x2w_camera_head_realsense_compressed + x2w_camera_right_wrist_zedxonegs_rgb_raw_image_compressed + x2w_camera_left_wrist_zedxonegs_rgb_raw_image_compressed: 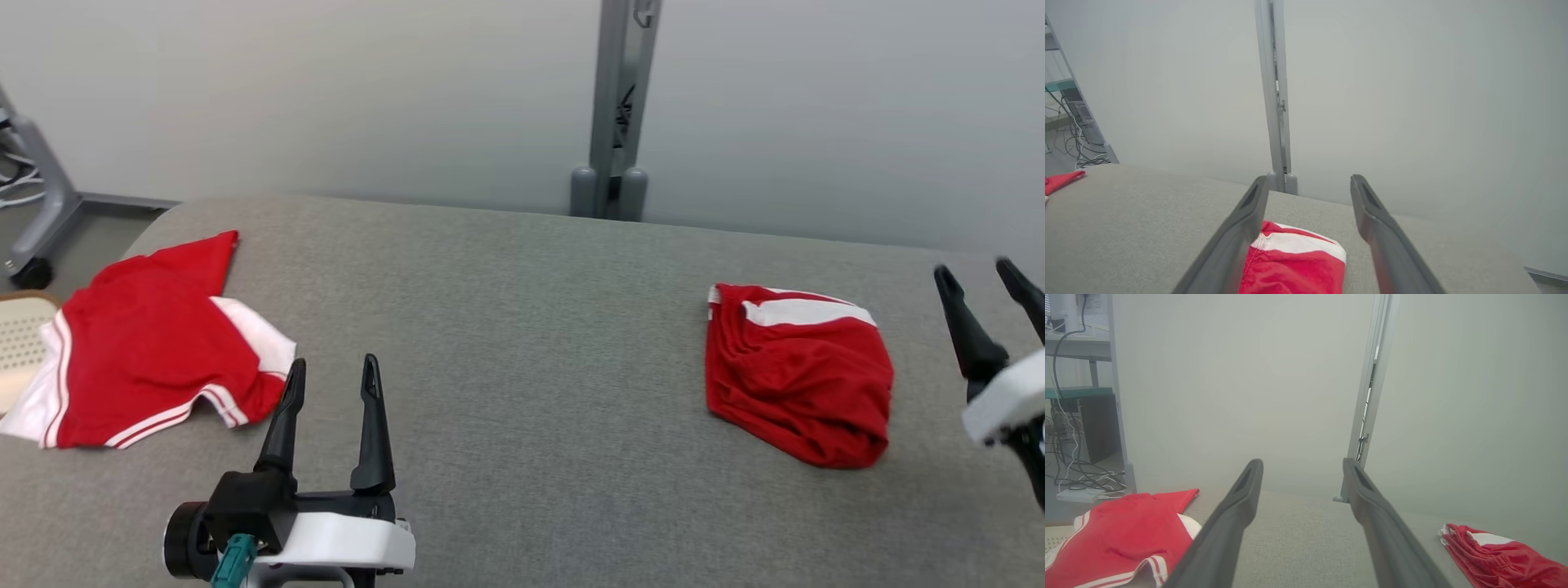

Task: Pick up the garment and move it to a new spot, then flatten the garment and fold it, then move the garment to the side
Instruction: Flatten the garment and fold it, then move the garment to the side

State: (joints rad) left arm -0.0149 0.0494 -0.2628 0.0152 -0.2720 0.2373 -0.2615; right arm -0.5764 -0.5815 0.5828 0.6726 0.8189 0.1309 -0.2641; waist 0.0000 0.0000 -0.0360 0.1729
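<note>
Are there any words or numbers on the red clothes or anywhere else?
None can be read.
The spread red garment and the folded red garment carry white stripes, no letters.
A dark mark on the gray post is too blurred to read.

worktop (522,327) plain grey weave. left garment (147,351) red, white panels, thin white hem stripes. right garment (796,376) red with a white band. left claw (335,362) and right claw (973,266): black fingers (373,433), white bodies. wall (326,98) pale grey.
</note>
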